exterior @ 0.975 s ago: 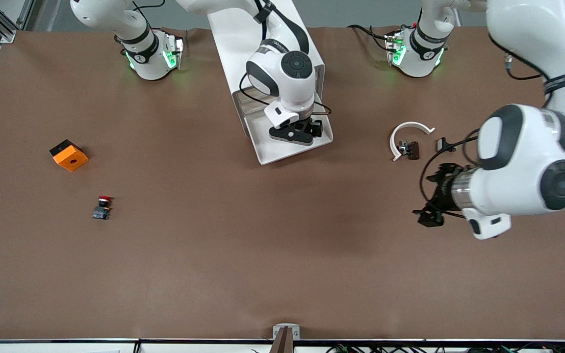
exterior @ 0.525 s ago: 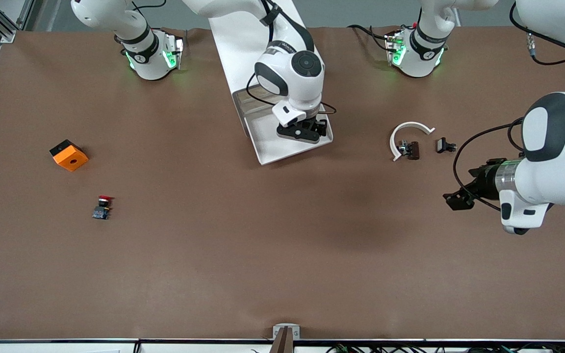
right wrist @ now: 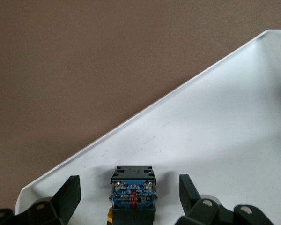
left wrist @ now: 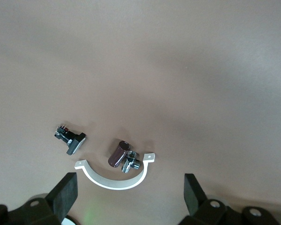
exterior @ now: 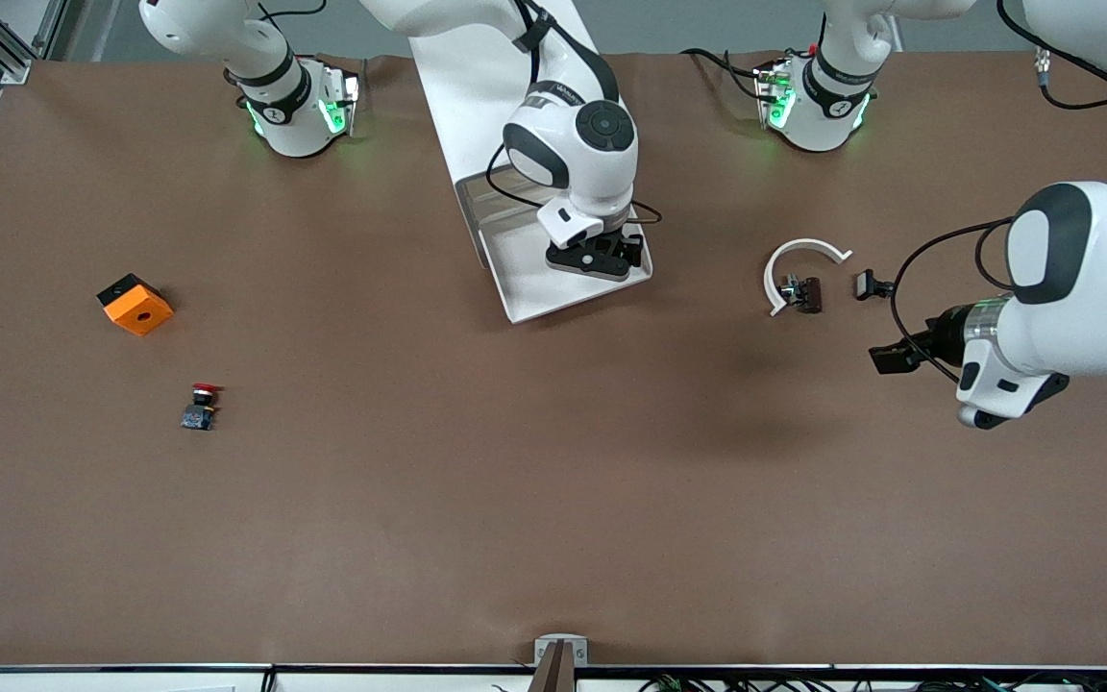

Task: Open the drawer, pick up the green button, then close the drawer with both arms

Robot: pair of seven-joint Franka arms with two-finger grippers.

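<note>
The drawer (exterior: 527, 281) stands pulled out of the white cabinet (exterior: 477, 77), its white tray (right wrist: 215, 122) exposed. My right gripper (exterior: 592, 258) is down in the tray and open. In the right wrist view its fingers (right wrist: 71, 191) flank the button (right wrist: 132, 192), a dark blue-black block, with a gap on each side. The button's cap is hidden, and in the front view the hand covers the button. My left gripper (exterior: 890, 358) hangs open and holds nothing, over the table toward the left arm's end; in the left wrist view the left gripper (left wrist: 130, 190) shows wide apart.
A white curved clamp (exterior: 794, 264) and small metal parts (exterior: 803, 291) lie beside the left gripper, also seen as the clamp (left wrist: 114, 180). An orange cube (exterior: 135, 304) and a red-capped button (exterior: 200, 404) lie toward the right arm's end.
The left arm has swung out toward its end of the table, taking its open gripper with it. The right gripper has shifted slightly within the drawer tray.
</note>
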